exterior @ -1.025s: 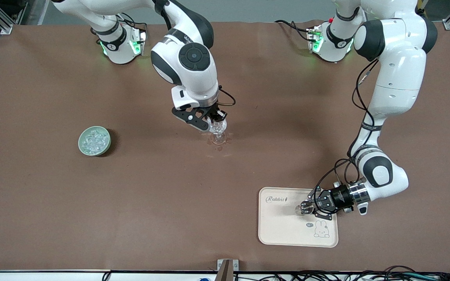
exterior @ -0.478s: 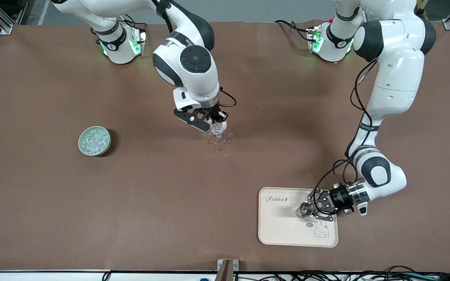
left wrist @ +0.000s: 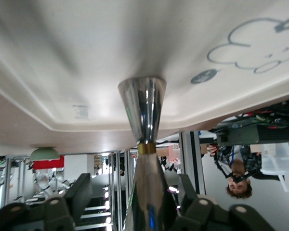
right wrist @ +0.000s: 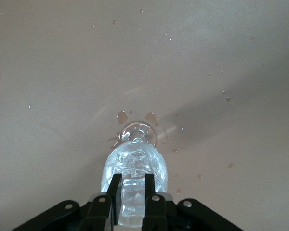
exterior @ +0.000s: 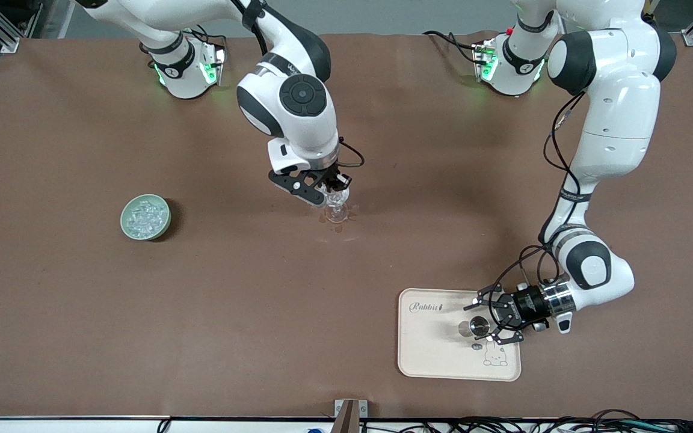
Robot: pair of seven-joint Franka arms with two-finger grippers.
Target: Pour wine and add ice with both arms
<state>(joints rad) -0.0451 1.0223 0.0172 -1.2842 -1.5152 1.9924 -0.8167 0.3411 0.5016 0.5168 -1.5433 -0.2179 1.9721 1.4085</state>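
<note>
Front view, left gripper open beside jigger, right gripper over glass

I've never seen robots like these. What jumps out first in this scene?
Mid-table, the right gripper sits over a clear stemmed glass filled with ice, droplets spattered around its foot. Nearer the camera, the left gripper stands open beside a shiny metal jigger upright on a cream rabbit tray.

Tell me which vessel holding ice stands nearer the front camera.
The pale green bowl, low and opaque; the clear stemmed glass stands slightly farther, under the right tool.
</note>
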